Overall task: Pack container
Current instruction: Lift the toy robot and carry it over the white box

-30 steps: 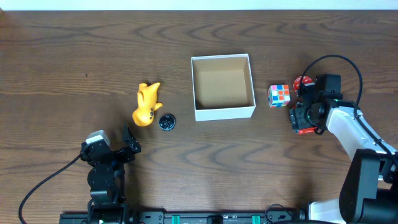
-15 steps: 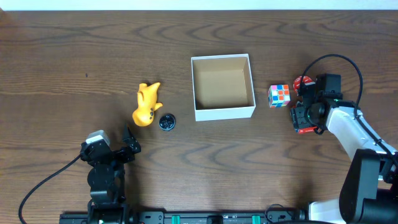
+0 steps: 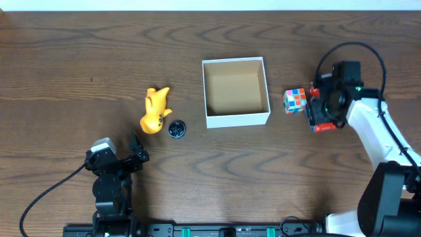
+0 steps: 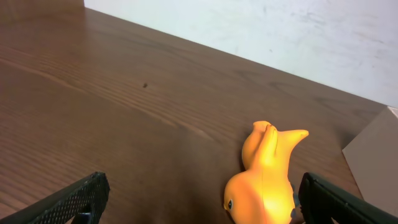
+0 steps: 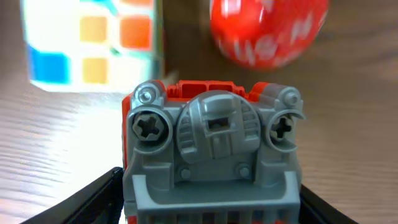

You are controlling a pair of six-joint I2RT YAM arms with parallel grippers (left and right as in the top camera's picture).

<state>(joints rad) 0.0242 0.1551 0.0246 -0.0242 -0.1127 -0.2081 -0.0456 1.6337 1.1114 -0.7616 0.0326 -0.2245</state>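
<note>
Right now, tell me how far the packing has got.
Done: nothing; the box is empty. In hand: the right gripper holds the red toy, to the right of the box. Left: that toy, the cube, red ball, duck and black disc, all outside.

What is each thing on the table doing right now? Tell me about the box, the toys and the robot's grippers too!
box: open on top, empty
yellow toy: lying on its side, untouched
puzzle cube: colours mixed up, sitting on the table
red ball: loose on the table
red and grey toy: gripped
right gripper: shut on the red and grey toy
left gripper: open, empty
</note>
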